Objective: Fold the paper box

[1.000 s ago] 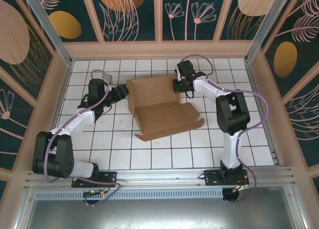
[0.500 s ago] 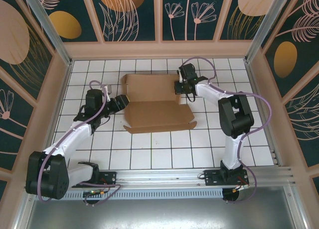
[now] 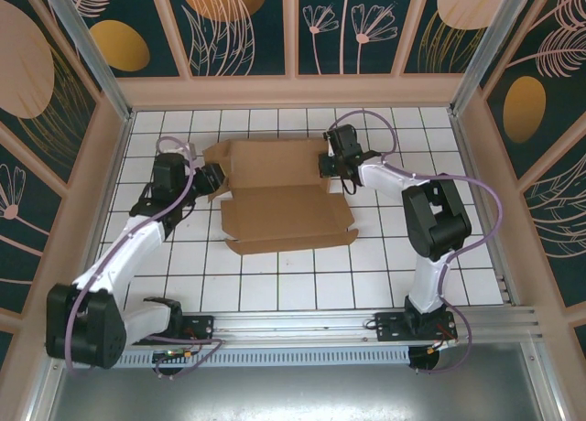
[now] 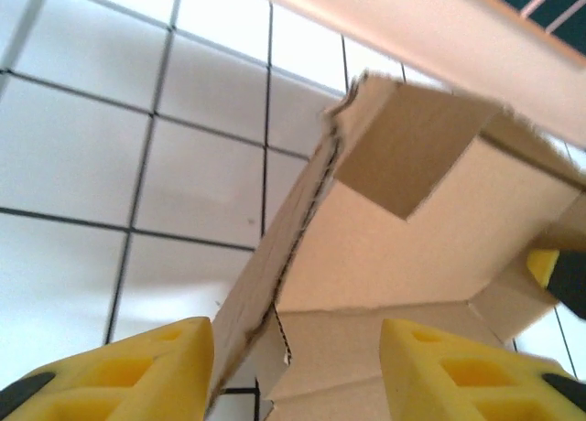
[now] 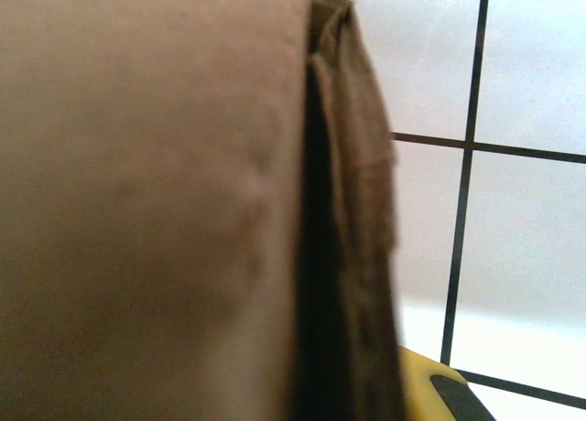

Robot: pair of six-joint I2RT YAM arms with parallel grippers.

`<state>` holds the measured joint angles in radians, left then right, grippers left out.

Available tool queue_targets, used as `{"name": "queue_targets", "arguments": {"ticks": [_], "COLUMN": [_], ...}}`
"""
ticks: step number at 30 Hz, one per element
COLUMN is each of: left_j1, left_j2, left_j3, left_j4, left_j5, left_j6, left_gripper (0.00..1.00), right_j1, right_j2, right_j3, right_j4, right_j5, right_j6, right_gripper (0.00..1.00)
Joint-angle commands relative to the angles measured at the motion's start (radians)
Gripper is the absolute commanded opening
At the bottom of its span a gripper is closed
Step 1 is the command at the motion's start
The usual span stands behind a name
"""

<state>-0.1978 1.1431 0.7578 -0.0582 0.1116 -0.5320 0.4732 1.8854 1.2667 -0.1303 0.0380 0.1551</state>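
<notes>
Paper box (image 3: 275, 197) has swung square to the tiles. My right gripper (image 3: 331, 165) stays clamped on its edge. The left gripper (image 4: 293, 366) straddles the left flap, unclenched; I judge side-folding comes next.

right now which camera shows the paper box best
The top external view: the whole paper box shows there, open and partly folded. The left wrist view catches a raised corner flap; the right wrist view, a blurred cardboard edge close up.
</notes>
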Motion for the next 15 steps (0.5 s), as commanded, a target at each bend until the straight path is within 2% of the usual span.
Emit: {"name": "queue_targets", "arguments": {"ticks": [1, 3, 5, 7, 11, 15], "left_j1": [-0.003, -0.003, -0.002, 0.000, -0.001, 0.001], "left_j2": [-0.108, -0.119, -0.093, -0.054, 0.049, 0.108], "left_j3": [-0.041, -0.042, -0.028, -0.021, 0.004, -0.001], "left_j4": [-0.027, -0.056, -0.065, -0.039, 0.046, 0.144], "left_j5": [-0.197, -0.283, -0.303, -0.265, -0.180, -0.085], "left_j6": [0.028, 0.034, 0.046, 0.073, 0.204, 0.232], "left_gripper": [0.45, 0.42, 0.40, 0.42, 0.52, 0.61], "right_j1": [0.012, 0.013, 0.019, 0.026, 0.031, 0.031], "right_j2": [-0.005, -0.008, -0.008, -0.007, -0.012, -0.017], "right_j3": [-0.067, -0.076, -0.082, -0.087, -0.096, -0.099], "right_j4": [-0.050, -0.045, -0.042, -0.036, -0.022, -0.022], "right_j5": [0.042, 0.043, 0.046, 0.048, 0.042, 0.042], "right_j6": [-0.011, -0.013, -0.019, -0.028, -0.038, -0.042], "right_gripper": [0.00, 0.00, 0.00, 0.00, 0.00, 0.00]}}
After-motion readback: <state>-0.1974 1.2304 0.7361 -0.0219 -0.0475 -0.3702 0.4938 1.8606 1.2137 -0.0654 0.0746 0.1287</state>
